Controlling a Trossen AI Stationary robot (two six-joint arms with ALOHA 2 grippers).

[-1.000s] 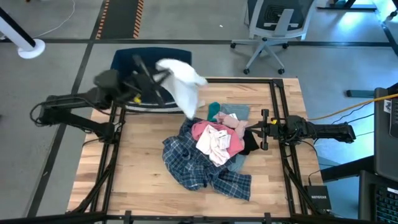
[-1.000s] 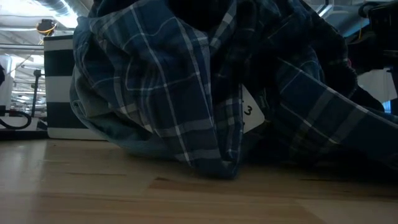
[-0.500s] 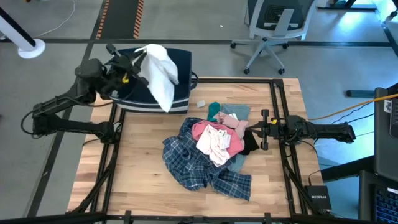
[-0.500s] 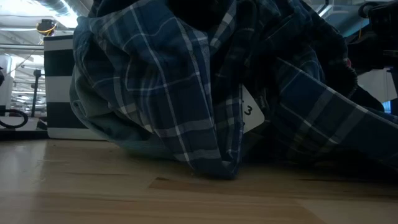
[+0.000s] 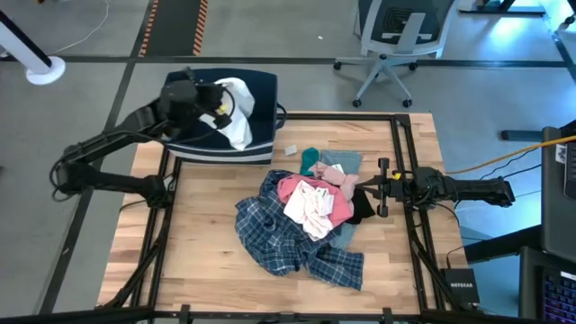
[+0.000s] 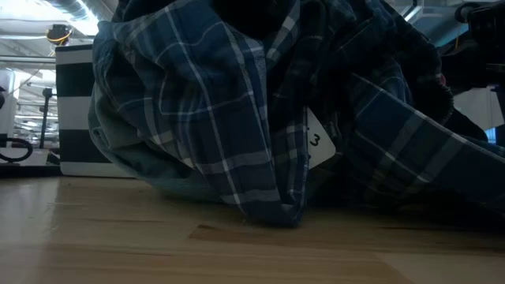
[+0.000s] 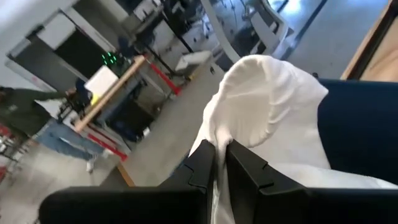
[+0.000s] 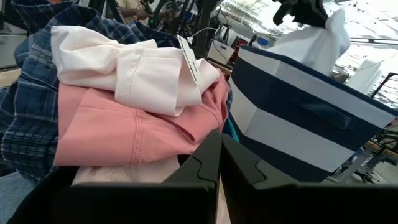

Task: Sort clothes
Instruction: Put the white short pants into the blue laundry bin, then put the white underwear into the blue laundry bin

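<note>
My left gripper [image 5: 219, 99] is over the dark blue bin [image 5: 261, 90] beyond the table's far left corner and is shut on the white shirt [image 5: 237, 112]. The rest of the clothes lie heaped at mid-table: the blue-white plaid shirt [image 5: 288, 236] at the bottom, pink pieces [image 5: 310, 202] on top, a teal piece [image 5: 310, 160] and a light grey-blue garment [image 5: 342, 164] at the far side, and a small black item [image 5: 363, 209] at the right. My right gripper [image 5: 382, 187] is shut and level at the heap's right side. My left gripper pinches a bunched fold of the white shirt [image 7: 219, 144] between its two fingers, with several layers gathered. The fingers come from above, slanting toward the table's right. The shirt hangs below them, and its lower part [image 5: 239, 135] is down inside the bin.
The bin shows navy and white stripes on its side [image 8: 298, 118] and stands off the table's far left corner. The black frame rails [image 5: 403, 162] run along the table's edges. An office chair [image 5: 396, 36] stands beyond the far edge. Bare wood [image 5: 198, 252] lies near left.
My left gripper has carried the white shirt from above the table's far edge out over the bin, swinging toward the left and then down. The shirt, hanging long and spread before, now bunches with its lower part inside the bin.
</note>
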